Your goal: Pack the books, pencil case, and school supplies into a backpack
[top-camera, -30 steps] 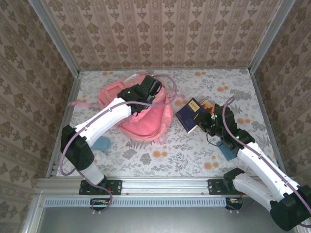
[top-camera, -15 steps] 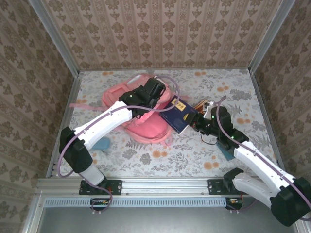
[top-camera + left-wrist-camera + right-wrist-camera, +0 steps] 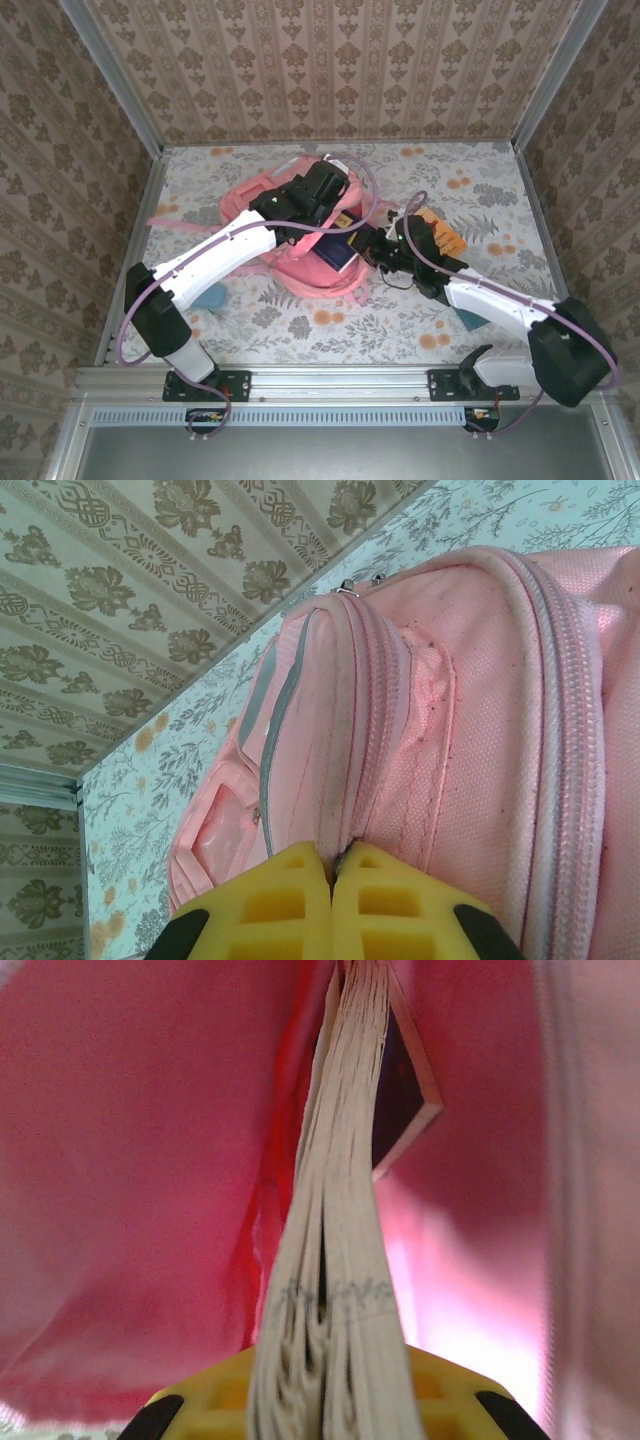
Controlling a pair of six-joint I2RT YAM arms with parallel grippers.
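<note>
High rear downward overview of the table [image 3: 480, 180] — wrist cameras close against the shared backpack [image 3: 480, 730].

Left gripper [image 3: 333, 868] pinched closed — right gripper [image 3: 330, 1385] clamped; arms stretched forward.

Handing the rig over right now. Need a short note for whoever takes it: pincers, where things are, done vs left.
Left pincer: shut on the backpack, pinching fabric at a zipper seam.
Right pincer: shut on a navy book, whose far end is inside the pink opening.
On the table: orange-brown booklet right of the backpack, teal item near left, blue item near right.
Done: one dark book already in the backpack.
Left: seat the book, release it, then pack the booklet and small items.
</note>
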